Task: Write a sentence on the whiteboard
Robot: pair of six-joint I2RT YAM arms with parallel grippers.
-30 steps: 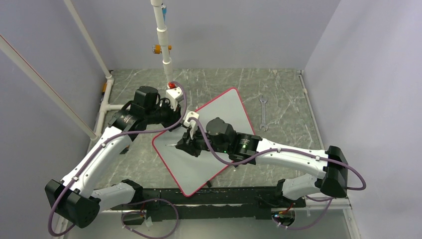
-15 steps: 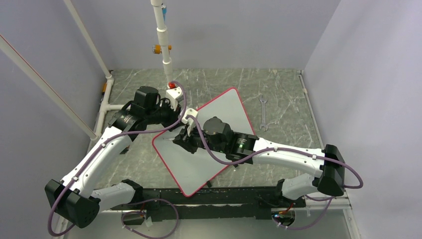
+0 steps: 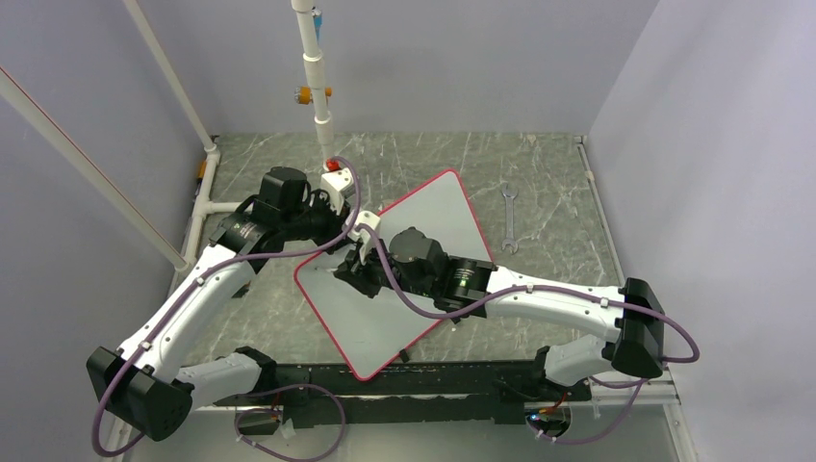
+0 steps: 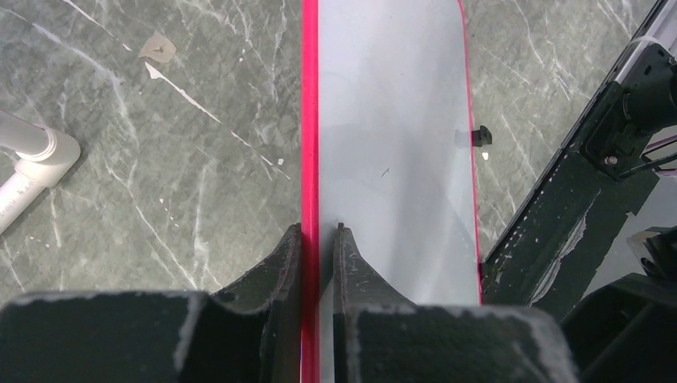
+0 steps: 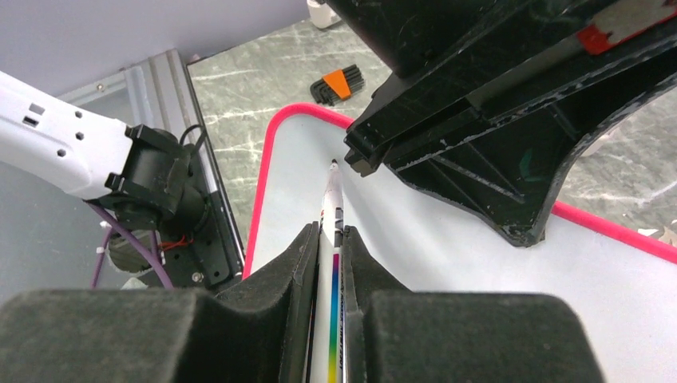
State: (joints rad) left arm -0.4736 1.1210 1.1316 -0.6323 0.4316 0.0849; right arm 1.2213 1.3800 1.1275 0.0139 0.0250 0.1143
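Whiteboard on green-veined table; wrench near; grey walls around.

Grey-green marbled table; whiteboard askew at middle; wrench near its right edge, apart.

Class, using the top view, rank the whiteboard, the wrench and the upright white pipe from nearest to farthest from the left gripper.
1. whiteboard: its red rim is clamped in the left gripper.
2. upright white pipe: just behind the gripper, at the back.
3. wrench: far to the right, beyond the whiteboard.
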